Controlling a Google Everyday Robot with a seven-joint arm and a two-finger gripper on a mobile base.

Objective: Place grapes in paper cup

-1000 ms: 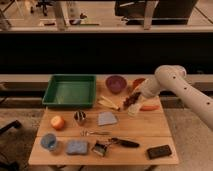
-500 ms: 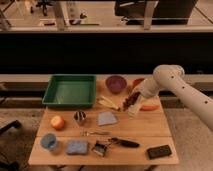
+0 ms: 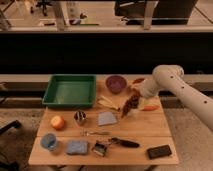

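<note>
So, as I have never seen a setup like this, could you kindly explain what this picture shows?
One camera looks down at a wooden table. The white tube entering from the right is a robot arm; its gripper sits at the table's right middle, by the dark grapes. An orange carrot lies beside them. Also there: a green tray, purple bowl, metal cup and light-blue cup. Whether the grapes are gripped is unclear.

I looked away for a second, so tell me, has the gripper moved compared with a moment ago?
No. The gripper sits at the same spot by the grapes, right of the purple bowl, as in both earlier pictures.
</note>
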